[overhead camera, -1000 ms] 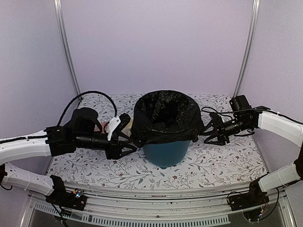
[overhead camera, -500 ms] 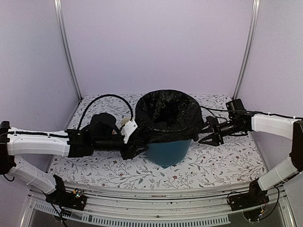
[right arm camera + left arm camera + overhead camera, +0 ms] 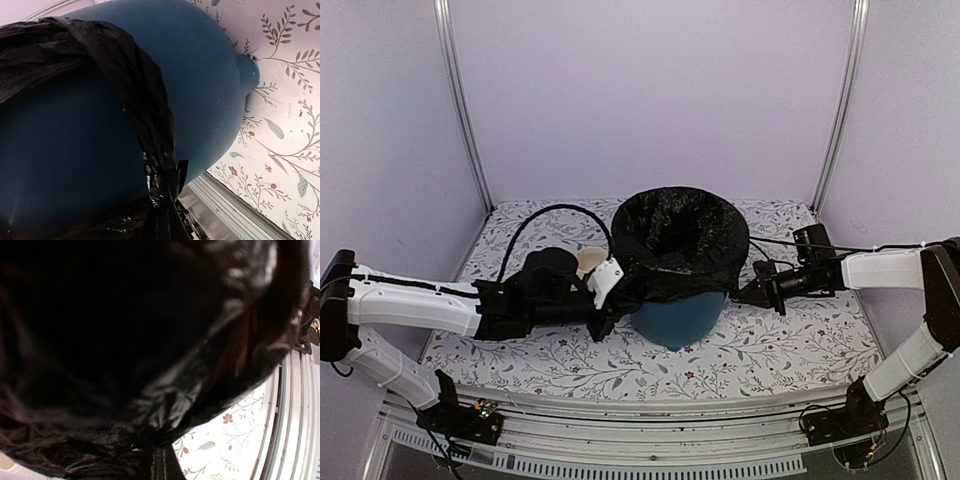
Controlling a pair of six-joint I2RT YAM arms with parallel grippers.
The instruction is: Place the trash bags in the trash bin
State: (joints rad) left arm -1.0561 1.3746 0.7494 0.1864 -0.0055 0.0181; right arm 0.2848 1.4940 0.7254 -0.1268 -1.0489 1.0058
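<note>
From the top camera you have the trash bin [image 3: 678, 322], a round, tapered teal plastic bucket, upright in the middle of the flower-printed table [image 3: 790, 350]. The trash bag [image 3: 680, 240], thin, glossy, crinkled black film, lines the bin's mouth and folds down over its rim like a skirt. Your left gripper [image 3: 606, 316] is closed on the bag's hem at the bin's left side. Your right gripper [image 3: 751, 294] is closed on the hem at the right. A cream mug [image 3: 588, 262] sits just behind the left gripper.

In your left wrist view, shiny wrinkled black plastic [image 3: 125, 340] fills nearly everything and is bunched at the bottom edge. The fingers themselves are too dark to make out.

In your right wrist view, the bag [image 3: 145, 100] is gathered into a twisted strand across the bin's smooth teal wall [image 3: 205, 85], narrowing to the pinch at the bottom.
</note>
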